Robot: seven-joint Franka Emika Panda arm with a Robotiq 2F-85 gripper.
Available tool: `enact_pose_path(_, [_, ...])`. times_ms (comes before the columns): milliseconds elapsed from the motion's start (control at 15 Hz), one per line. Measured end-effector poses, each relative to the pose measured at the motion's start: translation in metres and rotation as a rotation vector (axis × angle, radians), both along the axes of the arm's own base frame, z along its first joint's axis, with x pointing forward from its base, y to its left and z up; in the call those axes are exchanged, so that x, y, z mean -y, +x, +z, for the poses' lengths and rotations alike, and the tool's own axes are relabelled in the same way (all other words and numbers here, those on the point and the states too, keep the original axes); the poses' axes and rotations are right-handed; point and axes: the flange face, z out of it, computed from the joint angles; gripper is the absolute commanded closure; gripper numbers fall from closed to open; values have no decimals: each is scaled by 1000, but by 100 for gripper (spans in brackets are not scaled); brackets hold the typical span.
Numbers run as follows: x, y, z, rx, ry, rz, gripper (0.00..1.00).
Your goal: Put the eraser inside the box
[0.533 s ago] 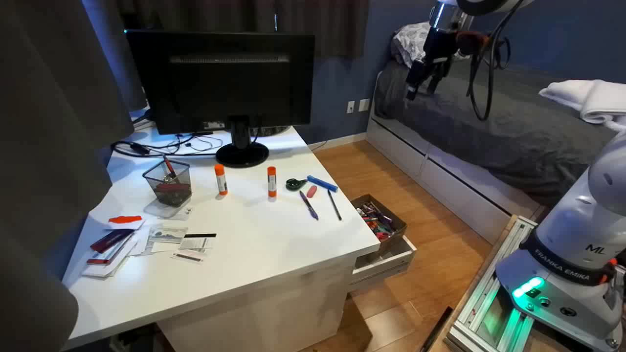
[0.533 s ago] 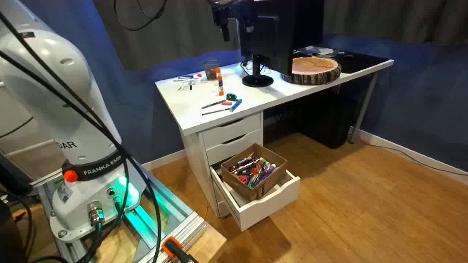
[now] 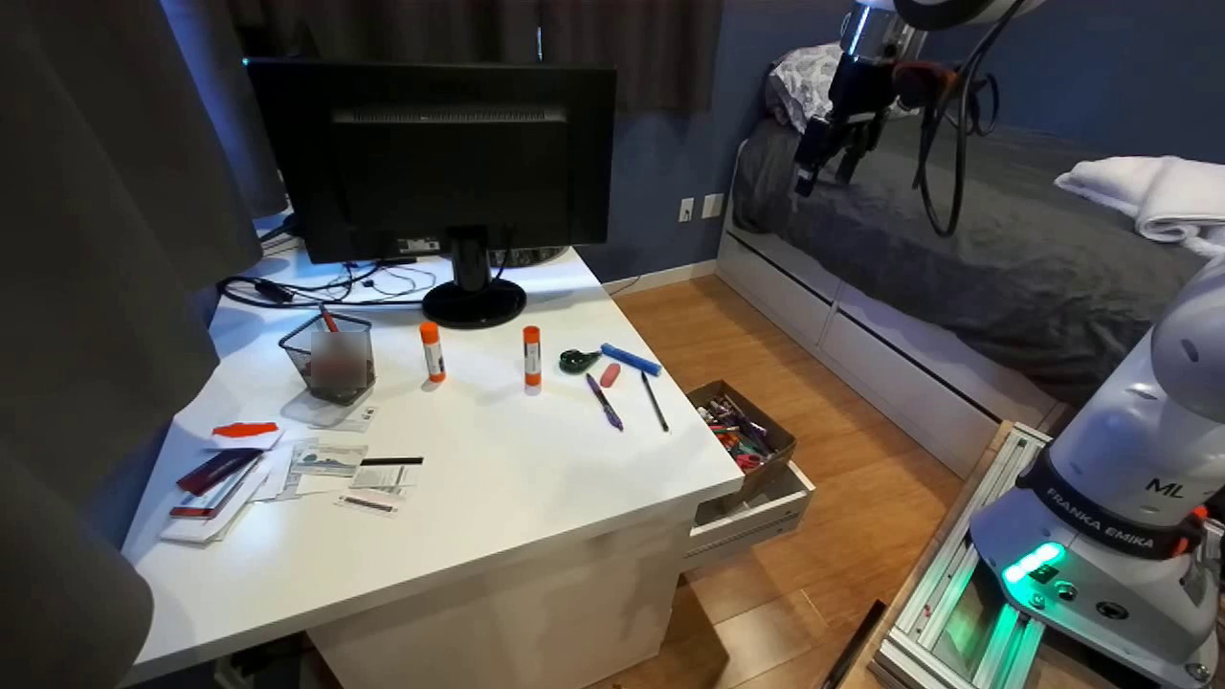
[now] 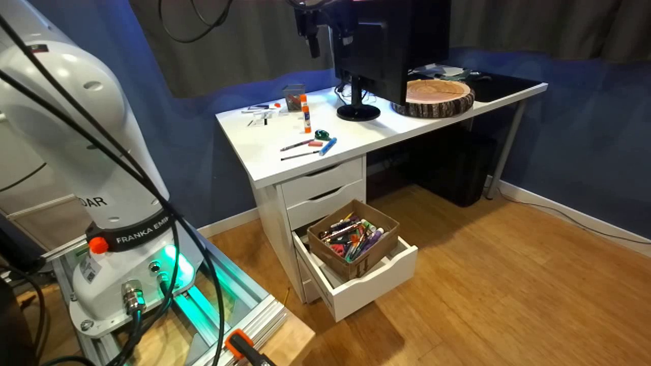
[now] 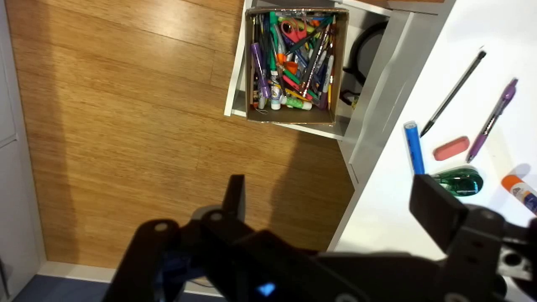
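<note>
Wrist view: eraser (image 5: 451, 148), pink, on the desk (image 5: 386, 220) near its edge. A purple pen (image 5: 491, 119) just beside one end; blue marker (image 5: 414, 147) near the other; tape dispenser (image 5: 461, 182) near its long side. The box (image 5: 293, 115) sits, as both exterior views bear out, in a pulled-out drawer (image 4: 375, 284), lower than the desk, crowded with pens (image 5: 328, 75).

State of the gripper (image 5: 329, 188): fingers (image 5: 235, 197) spread wide, nothing between them. One finger cuts across the marker and dispenser from this angle, a matter of line of sight; both exterior views put the gripper high up, well apart from the eraser.

Progress: eraser not yet picked up, not yet in the box. The box needs no preparing, as I read it: drawer out, nothing over the top. Left to do, all the handling: bring the gripper down over the eraser, grasp, lift, carry past the desk edge, let go above the box.

Tight spot will likely be the grasp, with the pen near enough for a finger to nudge. Release looks easier, though the eraser would probably settle on top of the pens.
</note>
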Motion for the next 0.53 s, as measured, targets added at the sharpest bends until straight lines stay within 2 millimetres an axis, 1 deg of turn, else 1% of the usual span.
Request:
enact_pose_path(400, [-1,0,0,1,1,1,0])
enact_pose_path(467, [-5,3,-1,9,0,10,0])
enact_pose_path(533, [-14,7,-2,21,10,22,0])
